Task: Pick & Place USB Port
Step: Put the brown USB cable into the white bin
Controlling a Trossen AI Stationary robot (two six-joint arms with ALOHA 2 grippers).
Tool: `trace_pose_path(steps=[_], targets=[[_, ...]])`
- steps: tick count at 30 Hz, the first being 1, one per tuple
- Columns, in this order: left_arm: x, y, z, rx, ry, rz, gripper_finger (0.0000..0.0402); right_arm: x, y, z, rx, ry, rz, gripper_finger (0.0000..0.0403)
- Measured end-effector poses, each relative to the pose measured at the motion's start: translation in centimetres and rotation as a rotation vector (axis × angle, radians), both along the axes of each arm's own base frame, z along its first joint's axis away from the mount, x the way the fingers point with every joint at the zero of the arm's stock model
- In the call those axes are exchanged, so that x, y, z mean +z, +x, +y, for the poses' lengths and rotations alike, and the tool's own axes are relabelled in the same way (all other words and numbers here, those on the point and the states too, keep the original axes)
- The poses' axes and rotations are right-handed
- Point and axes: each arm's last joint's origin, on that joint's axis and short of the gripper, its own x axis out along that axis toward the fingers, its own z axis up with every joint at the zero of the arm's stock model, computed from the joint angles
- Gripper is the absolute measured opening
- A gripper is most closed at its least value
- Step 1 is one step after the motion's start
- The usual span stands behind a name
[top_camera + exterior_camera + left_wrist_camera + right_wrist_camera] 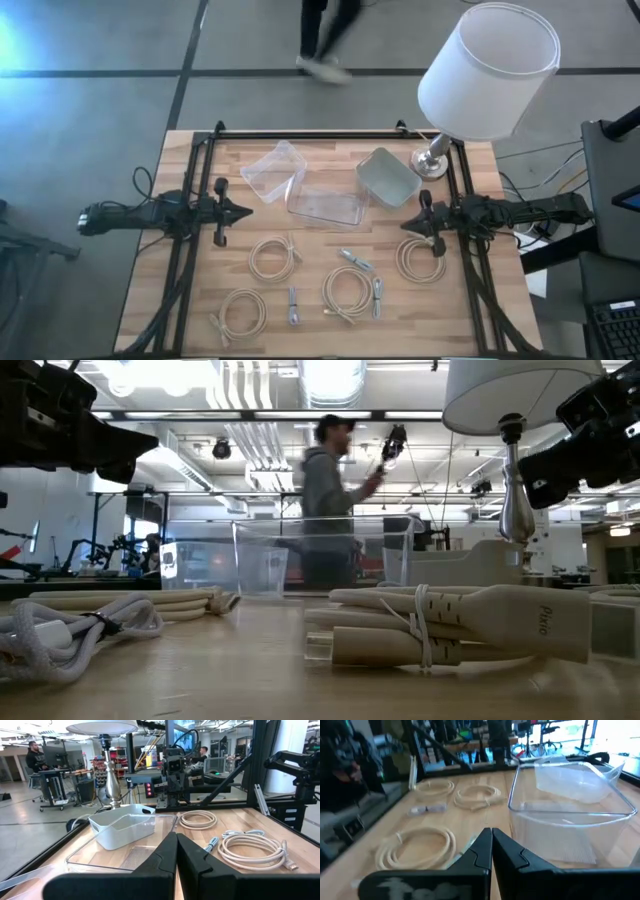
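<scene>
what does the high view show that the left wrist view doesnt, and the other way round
Only the high view shows the whole layout: the left gripper from above at the table's left side, the tilted clear bin, all four coiled cables such as the front left one, and the lamp shade from above.

Only the left wrist view shows the room at eye level, with a person at a desk.

Both share the grey bin, the flat clear tray, the lamp base and the right gripper.
</scene>
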Motion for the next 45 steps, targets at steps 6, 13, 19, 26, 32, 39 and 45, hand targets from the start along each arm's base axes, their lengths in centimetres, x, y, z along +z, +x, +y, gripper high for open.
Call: trace_pose_path(steps=[6, 13, 19, 26, 32, 39, 45], targets=[[0.0, 0.0, 0.0, 0.001, 0.0, 0.0, 0.001, 2.0, 0.0, 0.0, 0.001, -0.003, -0.204, 0.0008], [0.0, 0.0, 0.0, 0.001, 0.0, -0.003, 0.001, 3.9, -0.3, 0.0, -0.007, 0.009, -0.409, 0.0008], [-0.2, 0.2, 0.0, 0.001, -0.054, 0.02, 0.001, 3.9, -0.1, -0.2, -0.075, 0.052, -0.397, 0.001], [-0.2, 0.2, 0.0, 0.003, -0.056, 0.028, 0.0051, 3.7, 0.7, -0.2, -0.103, 0.078, -0.378, 0.0049], [0.2, 0.2, 0.0, 0.001, -0.099, 0.007, 0.0125, 4.2, 1.4, -0.2, -0.113, -0.015, -0.445, 0.0101], [1.9, 0.3, 0.2, 0.05, -0.142, -0.003, 0.0175, 5.3, 3.2, 0.1, -0.075, -0.04, -0.38, 0.0152], [2.4, 1.2, 0.2, 0.08, -0.185, 0.078, 0.0178, 7.0, 6.0, 0.4, -0.051, -0.061, -0.268, 0.0178]])
